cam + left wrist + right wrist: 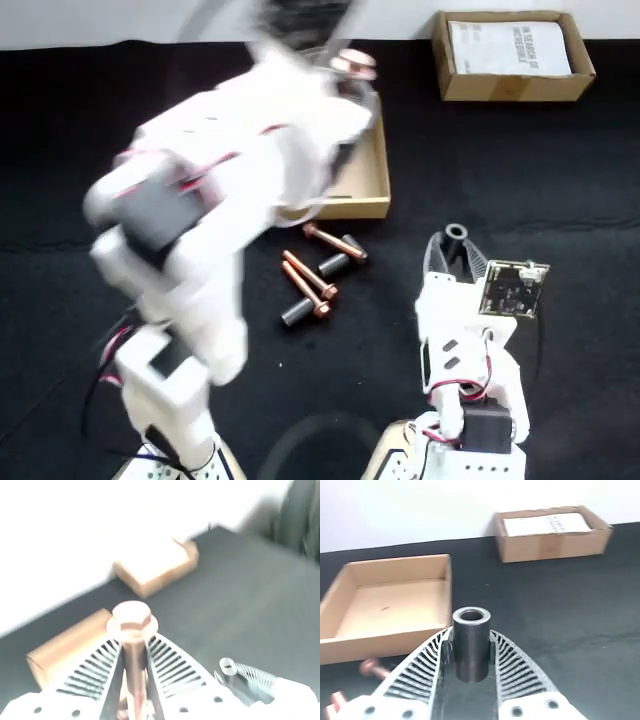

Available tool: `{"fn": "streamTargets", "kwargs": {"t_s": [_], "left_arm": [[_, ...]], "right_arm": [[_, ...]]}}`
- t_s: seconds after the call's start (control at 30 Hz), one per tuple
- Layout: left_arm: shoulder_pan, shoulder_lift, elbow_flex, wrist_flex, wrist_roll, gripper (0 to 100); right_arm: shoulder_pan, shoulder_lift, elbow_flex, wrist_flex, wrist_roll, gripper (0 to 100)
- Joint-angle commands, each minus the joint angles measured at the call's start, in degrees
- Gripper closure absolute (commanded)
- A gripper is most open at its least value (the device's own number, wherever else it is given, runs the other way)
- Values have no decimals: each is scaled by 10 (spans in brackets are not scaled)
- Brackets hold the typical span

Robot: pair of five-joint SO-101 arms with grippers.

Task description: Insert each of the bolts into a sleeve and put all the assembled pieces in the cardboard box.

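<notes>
Bolt [352, 66] clamped head-out in left gripper [133, 652], held high by cardboard box [368, 192]. Sleeve [456, 236] pinched upright in right gripper [470, 636], bore up, at 5 o'clock from bolt in high view, well apart. Likely next: lining shank with bore.

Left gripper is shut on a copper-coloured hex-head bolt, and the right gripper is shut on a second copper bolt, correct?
Not quite. The right gripper is shut on a dark grey metal cylindrical sleeve, not a second bolt, as the right wrist view shows. The rest holds: the left gripper is shut on a copper-coloured hex-head bolt.
</notes>
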State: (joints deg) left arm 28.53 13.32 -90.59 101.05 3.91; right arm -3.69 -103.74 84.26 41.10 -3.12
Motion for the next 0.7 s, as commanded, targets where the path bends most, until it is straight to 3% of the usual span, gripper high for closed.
{"fn": "streamTargets", "kwargs": {"t_s": [0.0, 0.17, 0.37, 0.5, 0.67], "left_arm": [[-18, -110, 54, 4, 5, 992], [-15, -286, 264, 4, 5, 992], [4, -493, 586, -8, 5, 992], [3, -580, 797, -130, 5, 992], [3, -647, 1047, -389, 4, 992]], "right_arm": [[-62, 0, -76, 50, -5, 991], [-138, 0, -129, 98, -5, 991], [-151, 0, -163, 126, -2, 991], [-153, 1, -190, 147, -1, 991], [-188, 1, -198, 164, -1, 991]]}}
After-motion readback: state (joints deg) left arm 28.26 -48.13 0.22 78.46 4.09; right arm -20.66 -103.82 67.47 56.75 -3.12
